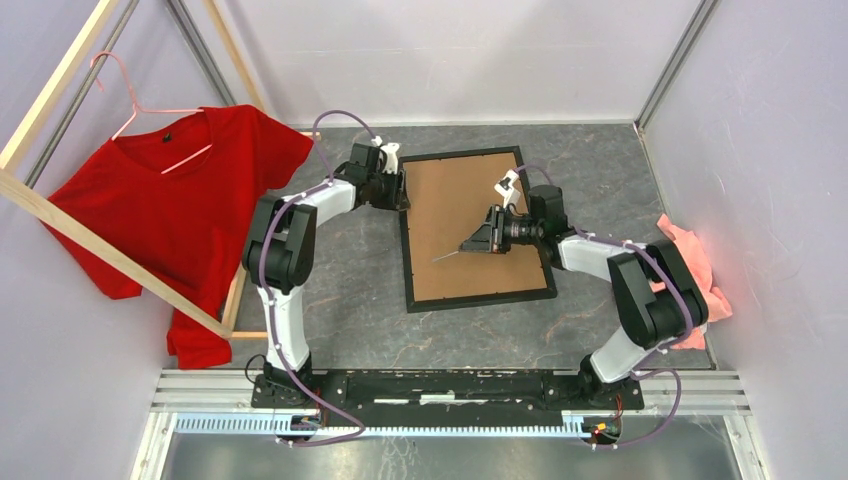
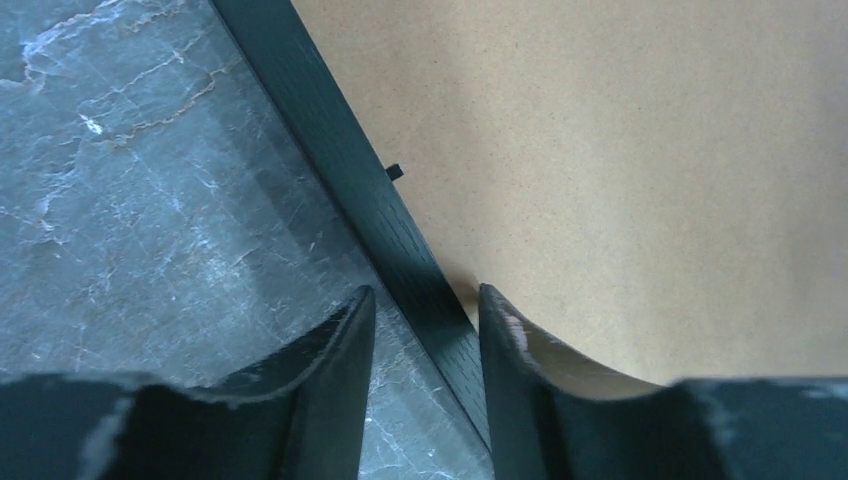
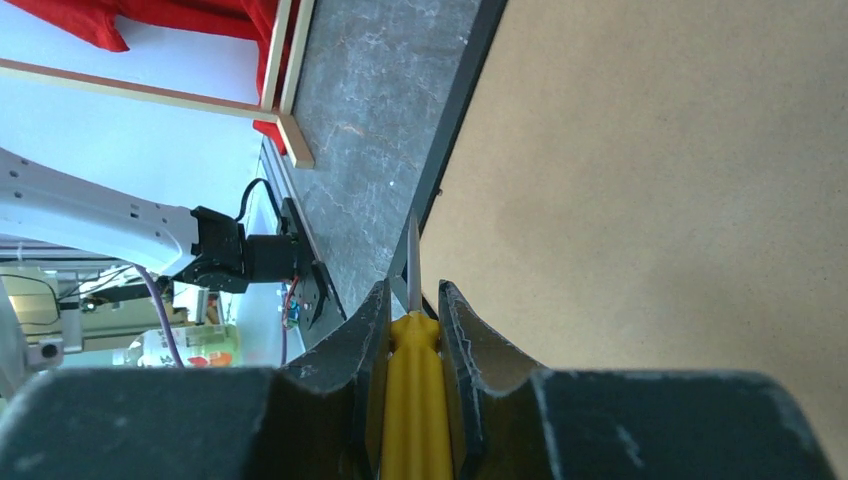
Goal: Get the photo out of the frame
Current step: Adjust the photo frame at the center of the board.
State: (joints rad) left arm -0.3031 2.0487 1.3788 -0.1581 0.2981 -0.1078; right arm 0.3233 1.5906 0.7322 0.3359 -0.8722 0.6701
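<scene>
The black frame [image 1: 480, 297] lies face down on the grey table, its brown backing board [image 1: 465, 215] up. The photo is hidden under the board. My left gripper [image 1: 400, 190] sits at the frame's far left edge. In the left wrist view, this gripper [image 2: 425, 295] is partly open astride the frame's rail [image 2: 340, 160], one finger on the table side and one on the board [image 2: 620, 150]. My right gripper [image 1: 480, 240] hovers over the board, shut on a yellow-handled screwdriver [image 3: 412, 390] whose metal shaft [image 1: 450, 254] points at the frame's left rail [image 3: 460, 100].
A red T-shirt [image 1: 190, 210] hangs on a pink hanger from the pale wooden rack [image 1: 100, 245] at the left. A pink cloth [image 1: 690, 270] lies by the right wall. A small black tab [image 2: 394, 171] sticks out from the rail over the board.
</scene>
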